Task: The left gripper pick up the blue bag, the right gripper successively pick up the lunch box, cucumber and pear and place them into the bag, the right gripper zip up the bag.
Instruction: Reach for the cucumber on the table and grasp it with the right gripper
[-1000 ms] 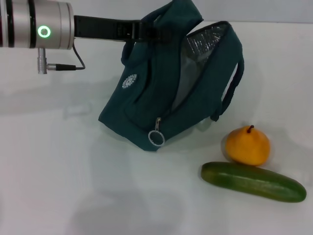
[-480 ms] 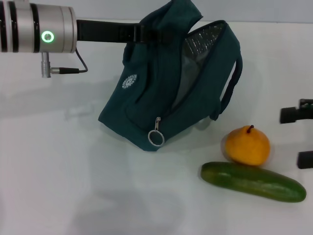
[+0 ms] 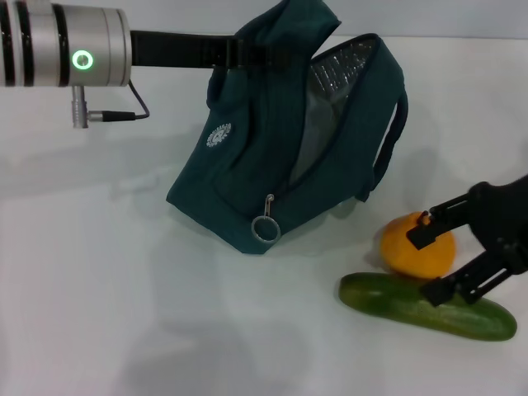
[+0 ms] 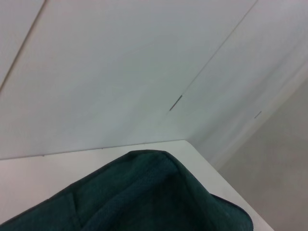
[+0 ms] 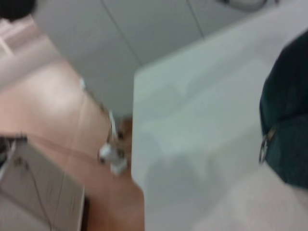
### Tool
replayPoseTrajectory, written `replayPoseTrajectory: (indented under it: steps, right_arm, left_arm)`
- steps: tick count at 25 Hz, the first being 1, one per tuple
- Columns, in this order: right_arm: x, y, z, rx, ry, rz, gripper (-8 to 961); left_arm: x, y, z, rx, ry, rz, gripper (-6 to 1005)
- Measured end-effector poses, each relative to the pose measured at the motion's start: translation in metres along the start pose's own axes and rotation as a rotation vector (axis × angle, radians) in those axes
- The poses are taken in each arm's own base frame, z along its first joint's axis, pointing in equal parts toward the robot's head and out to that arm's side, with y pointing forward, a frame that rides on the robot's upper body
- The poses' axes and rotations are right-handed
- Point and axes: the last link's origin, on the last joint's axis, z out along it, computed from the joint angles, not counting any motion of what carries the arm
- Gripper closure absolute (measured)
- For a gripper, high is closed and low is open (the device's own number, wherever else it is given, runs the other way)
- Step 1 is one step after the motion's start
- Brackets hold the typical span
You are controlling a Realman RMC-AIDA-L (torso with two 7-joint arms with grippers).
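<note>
The left gripper [image 3: 247, 54] reaches in from the left side of the head view and is closed on the top of the blue bag [image 3: 280, 157], where the handle fabric is bunched up, so the bag hangs tilted with its lower corner resting on the white table [image 3: 99, 280]. The mouth of the bag is unzipped and faces to the right, with the silver lining [image 3: 330, 91] visible inside, and the metal ring pull [image 3: 265, 228] hangs near the lower corner (the same ring appears also in the right wrist view). The right gripper [image 3: 427, 262] comes from the right edge, with its two fingers spread apart; one fingertip [image 3: 419, 235] is over the pear [image 3: 412, 252] and the other is over the cucumber [image 3: 396, 301]. I cannot tell if the fingers touch the fruit. The pear stands just behind the cucumber, touching it or nearly so, and both lie on the table to the right of the bag.
</note>
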Motion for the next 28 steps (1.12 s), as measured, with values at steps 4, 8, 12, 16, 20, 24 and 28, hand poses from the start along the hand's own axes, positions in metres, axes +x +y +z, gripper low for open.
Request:
replayPoseTrajectory:
  steps: [4,8,12,16,20,24,28]
  right_arm:
    - [-0.022,-0.001,0.008,0.012,0.109,-0.005,79]
    - [-0.039,-0.005,0.011,0.033,0.177,-0.006,79]
    - [-0.051,-0.005,0.019,0.038,0.244,0.009,80]
    - [-0.063,-0.002,0.033,0.033,0.333,0.031,80]
    - [-0.068,0.001,0.046,0.026,0.416,0.050,80]
    - [-0.067,0.000,0.049,0.041,0.445,0.074,80]
    - [-0.065,-0.008,0.047,0.104,0.464,0.086,80]
  left_arm:
    - [0.000,-0.001,0.000,0.005,0.004,0.000,905]
    - [0.002,-0.003,0.000,0.017,0.015,-0.001,905]
    - [0.004,-0.003,0.001,0.026,0.027,0.002,905]
    - [0.000,-0.004,0.003,0.019,0.030,-0.015,904]
    - [-0.006,-0.006,0.006,-0.004,0.036,-0.040,904]
    - [-0.008,-0.007,0.006,-0.007,0.036,-0.039,904]
    - [-0.010,-0.008,0.005,-0.002,0.036,-0.044,903]
